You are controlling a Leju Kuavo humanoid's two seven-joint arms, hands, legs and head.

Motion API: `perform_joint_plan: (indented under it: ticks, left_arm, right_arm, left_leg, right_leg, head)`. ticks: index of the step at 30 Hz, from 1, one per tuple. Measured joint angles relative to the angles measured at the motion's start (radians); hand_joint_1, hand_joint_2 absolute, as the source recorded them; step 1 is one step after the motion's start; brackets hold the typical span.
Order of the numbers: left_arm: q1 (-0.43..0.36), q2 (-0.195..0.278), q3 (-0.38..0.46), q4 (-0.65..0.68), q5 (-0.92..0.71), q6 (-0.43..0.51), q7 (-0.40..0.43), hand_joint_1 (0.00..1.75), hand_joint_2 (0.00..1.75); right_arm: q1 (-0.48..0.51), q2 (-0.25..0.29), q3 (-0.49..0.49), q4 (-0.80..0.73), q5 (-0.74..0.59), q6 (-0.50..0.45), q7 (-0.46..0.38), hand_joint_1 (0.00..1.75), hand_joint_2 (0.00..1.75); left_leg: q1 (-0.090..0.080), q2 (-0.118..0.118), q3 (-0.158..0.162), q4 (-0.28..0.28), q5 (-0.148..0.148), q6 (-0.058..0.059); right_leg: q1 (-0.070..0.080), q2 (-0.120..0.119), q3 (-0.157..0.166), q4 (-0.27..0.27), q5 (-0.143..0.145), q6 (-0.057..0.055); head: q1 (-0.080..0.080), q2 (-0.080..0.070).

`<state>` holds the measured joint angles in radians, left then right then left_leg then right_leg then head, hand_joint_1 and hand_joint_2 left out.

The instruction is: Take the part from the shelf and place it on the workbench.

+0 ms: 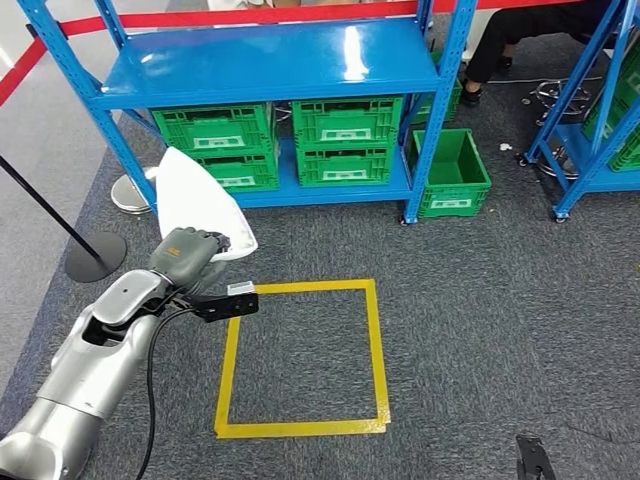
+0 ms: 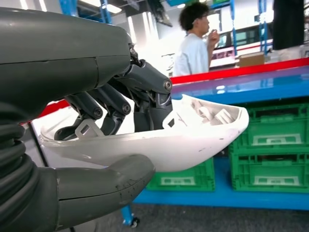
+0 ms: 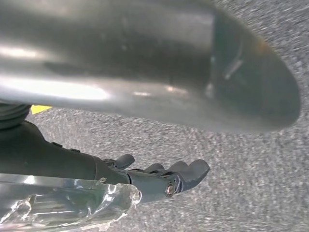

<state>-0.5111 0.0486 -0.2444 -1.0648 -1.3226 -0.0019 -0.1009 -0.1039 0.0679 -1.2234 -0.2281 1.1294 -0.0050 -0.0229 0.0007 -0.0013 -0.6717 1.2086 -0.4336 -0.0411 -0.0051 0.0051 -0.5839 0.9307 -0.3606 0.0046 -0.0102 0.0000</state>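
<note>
Gripped in the left hand, the white moulded part is pinched between the thick thumb beneath and the dark fingers pressed into its hollow side. From the head view, the part is held above the grey carpet, in front of the blue shelf, near a yellow taped square. Green crates are stacked on the shelf's lower level. The right hand is seen hanging over the carpet, fingers extended and apart, nothing held.
</note>
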Motion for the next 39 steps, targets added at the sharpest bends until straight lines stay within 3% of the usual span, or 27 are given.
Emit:
perform_joint_plan:
  ticks: [2,4,5,7,8,9,11,12,13,14,15,17,19,21,23,25,27,28,29,31,33,34,35,37,39]
  left_arm:
    - [-0.001,0.0,0.0,-0.001,0.0,0.0,-0.001,1.75,1.75]
    - [-0.005,0.0,0.0,-0.003,0.001,0.001,-0.001,1.75,1.75]
    - [-0.006,0.0,0.0,-0.004,0.001,0.001,-0.001,1.75,1.75]
    - [-0.003,0.001,-0.001,-0.004,0.001,0.0,-0.001,1.75,1.75]
    - [0.0,0.002,-0.001,-0.004,0.001,0.0,-0.001,1.75,1.75]
    - [0.001,0.003,-0.001,-0.004,0.002,0.0,-0.002,1.75,1.75]
    - [0.002,0.004,-0.001,-0.004,0.004,0.0,-0.004,1.75,1.75]
    - [0.002,0.005,-0.002,-0.003,0.005,0.0,-0.006,1.75,1.75]
    - [0.003,0.005,-0.002,-0.002,0.006,0.001,-0.008,1.75,1.75]
    - [0.004,0.005,-0.003,0.0,0.008,0.001,-0.009,1.75,1.75]
    - [0.004,0.005,-0.003,0.001,0.01,0.001,-0.01,1.75,1.75]
    - [0.002,0.006,-0.003,0.002,0.013,0.002,-0.012,1.75,1.75]
    - [-0.002,0.006,-0.003,0.003,0.014,0.003,-0.014,1.75,1.75]
    - [-0.004,0.006,-0.004,0.003,0.014,0.004,-0.014,1.75,1.75]
    - [-0.006,0.007,-0.004,0.003,0.014,0.004,-0.015,1.75,1.75]
    - [-0.008,0.008,-0.004,0.003,0.014,0.004,-0.015,1.75,1.75]
    - [-0.006,0.008,-0.004,0.005,0.014,0.004,-0.015,1.75,1.75]
    - [-0.004,0.008,-0.004,0.006,0.014,0.004,-0.015,1.75,1.75]
    - [-0.002,0.008,-0.004,0.007,0.014,0.004,-0.016,1.75,1.75]
    - [-0.003,0.008,-0.004,0.009,0.014,0.003,-0.016,1.75,1.75]
    - [-0.011,0.007,-0.005,0.009,0.014,0.004,-0.016,1.75,1.75]
    - [-0.015,0.005,-0.005,0.009,0.014,0.004,-0.016,1.75,1.75]
    - [-0.018,0.003,-0.006,0.01,0.015,0.004,-0.016,1.75,1.75]
    - [-0.016,0.002,-0.006,0.01,0.015,0.004,-0.016,1.75,1.75]
    - [-0.014,0.004,-0.006,0.011,0.015,0.004,-0.015,1.75,1.75]
  right_arm:
    - [0.0,0.0,0.0,0.0,0.0,0.0,0.0,0.0,0.0]
    - [0.0,0.0,0.0,0.0,0.0,0.0,-0.004,0.0,0.0]
    - [0.0,0.0,0.0,0.0,0.0,0.0,-0.006,0.0,0.0]
    - [0.001,0.0,0.0,0.0,0.0,0.003,-0.009,0.0,0.0]
    - [0.003,0.0,0.0,0.0,0.001,0.007,-0.009,0.0,0.0]
    - [0.005,0.0,0.0,0.0,0.003,0.013,-0.009,0.0,0.0]
    - [0.007,0.0,0.001,0.0,0.008,0.025,-0.01,0.0,0.0]
    - [0.007,0.0,0.002,0.0,0.011,0.031,-0.01,0.0,0.0]
    - [0.007,0.0,0.002,0.0,0.014,0.036,-0.01,0.0,0.0]
    - [0.008,0.0,0.003,0.0,0.016,0.04,-0.01,0.0,0.0]
    - [0.008,0.0,0.004,0.0,0.018,0.042,-0.01,0.0,0.0]
    - [0.007,0.0,0.004,0.0,0.02,0.045,-0.01,0.0,0.0]
    - [0.006,0.0,0.005,0.0,0.023,0.046,-0.01,0.0,0.0]
    - [0.008,0.0,0.007,0.0,0.027,0.046,-0.009,0.0,0.0]
    - [0.008,0.001,0.01,0.001,0.031,0.046,-0.007,0.0,0.0]
    - [0.007,0.002,0.015,0.001,0.031,0.046,-0.007,0.0,0.0]
    - [0.007,0.002,0.019,0.001,0.031,0.046,-0.007,0.0,0.0]
    - [0.008,0.002,0.02,0.001,0.031,0.046,-0.007,0.0,0.0]
    - [0.008,0.002,0.021,0.001,0.031,0.046,-0.007,0.0,0.0]
    - [0.009,0.002,0.021,0.001,0.031,0.047,-0.007,0.0,0.0]
    - [0.01,0.001,0.021,0.001,0.031,0.047,-0.008,0.0,0.0]
    - [0.011,0.001,0.022,0.001,0.032,0.047,-0.009,0.0,0.0]
    - [0.011,0.001,0.022,0.001,0.032,0.047,-0.01,0.0,0.0]
    - [0.01,0.001,0.022,0.001,0.032,0.046,-0.013,0.0,0.0]
    - [0.01,0.002,0.023,0.001,0.032,0.045,-0.015,0.0,0.0]
  left_leg:
    - [-0.004,0.0,0.104,-0.127,0.025,0.012]
    - [-0.008,0.0,0.202,-0.267,-0.004,0.022]
    - [-0.01,0.0,0.225,-0.306,-0.016,0.024]
    - [-0.008,0.0,0.221,-0.323,-0.017,0.031]
    - [-0.006,0.0,0.216,-0.322,-0.011,0.036]
    - [-0.005,0.001,0.209,-0.323,-0.003,0.042]
    - [-0.006,0.001,0.194,-0.322,0.011,0.048]
    - [-0.006,0.001,0.186,-0.322,0.017,0.049]
    - [-0.007,0.001,0.18,-0.321,0.023,0.049]
    - [-0.008,0.001,0.175,-0.321,0.027,0.048]
    - [-0.008,0.001,0.172,-0.321,0.031,0.046]
    - [-0.01,0.0,0.167,-0.32,0.036,0.04]
    - [-0.013,-0.003,0.161,-0.317,0.042,0.032]
    - [-0.013,-0.006,0.155,-0.316,0.048,0.022]
    - [-0.012,-0.007,0.143,-0.296,0.031,0.012]
    - [-0.009,-0.007,0.095,-0.196,-0.031,0.0]
    - [-0.004,-0.007,0.024,-0.044,-0.1,-0.008]
    - [-0.002,-0.006,0.002,0.003,-0.113,-0.011]
    - [0.0,-0.005,0.0,0.01,-0.106,-0.013]
    - [0.002,0.014,0.057,-0.09,-0.046,-0.014]
    - [0.002,0.067,0.139,-0.235,0.005,-0.011]
    - [0.002,0.083,0.162,-0.281,0.015,-0.006]
    - [0.002,0.087,0.169,-0.302,0.017,0.001]
    - [0.002,0.06,0.163,-0.308,0.023,0.018]
    - [0.004,0.036,0.158,-0.309,0.033,0.031]
  right_leg:
    - [0.001,0.0,-0.018,0.001,0.018,0.006]
    - [0.004,0.001,-0.028,0.003,0.035,0.015]
    - [0.005,0.001,-0.033,0.003,0.043,0.021]
    - [0.003,0.0,-0.046,0.007,0.05,0.032]
    - [0.002,-0.001,-0.057,0.026,0.034,0.038]
    - [0.001,-0.001,-0.077,0.071,0.002,0.043]
    - [0.0,-0.001,-0.135,0.221,-0.082,0.052]
    - [0.0,-0.001,-0.16,0.29,-0.113,0.054]
    - [0.0,-0.001,-0.167,0.326,-0.126,0.055]
    - [0.0,-0.001,-0.15,0.315,-0.12,0.054]
    - [0.001,-0.001,-0.113,0.264,-0.099,0.051]
    - [0.002,0.0,-0.007,0.108,-0.054,0.044]
    - [0.004,0.001,0.05,0.018,-0.04,0.035]
    - [0.005,-0.002,0.052,0.007,-0.04,0.024]
    - [0.003,-0.011,0.048,0.004,-0.034,0.01]
    - [-0.001,-0.023,0.041,0.001,-0.027,-0.001]
    - [-0.001,-0.034,0.031,0.002,-0.021,-0.004]
    - [-0.002,-0.041,0.027,0.002,-0.018,-0.003]
    - [-0.002,-0.048,0.024,0.002,-0.016,-0.002]
    - [-0.005,-0.062,0.022,0.002,-0.012,0.004]
    - [0.0,-0.079,0.021,0.007,-0.011,0.013]
    - [0.002,-0.089,0.019,0.009,-0.01,0.018]
    - [0.005,-0.1,0.018,0.009,-0.009,0.025]
    - [0.002,-0.116,0.017,0.008,-0.008,0.037]
    - [-0.002,-0.08,0.0,0.05,-0.042,0.049]
  head:
    - [0.0,0.0]
    - [0.001,0.0]
    - [0.002,0.0]
    - [0.002,0.0]
    - [0.003,0.0]
    - [0.004,0.0]
    - [0.006,0.0]
    - [0.006,0.0]
    - [0.006,0.0]
    - [0.006,0.0]
    - [0.006,0.0]
    - [0.006,0.0]
    - [0.005,0.0]
    - [0.004,0.0]
    - [0.002,0.0]
    - [-0.002,0.0]
    - [-0.004,0.0]
    - [-0.004,0.0]
    - [-0.004,0.0]
    - [-0.004,0.0]
    - [-0.007,0.0]
    - [-0.006,0.0]
    - [-0.007,0.0]
    - [-0.004,0.0]
    - [-0.002,0.0]
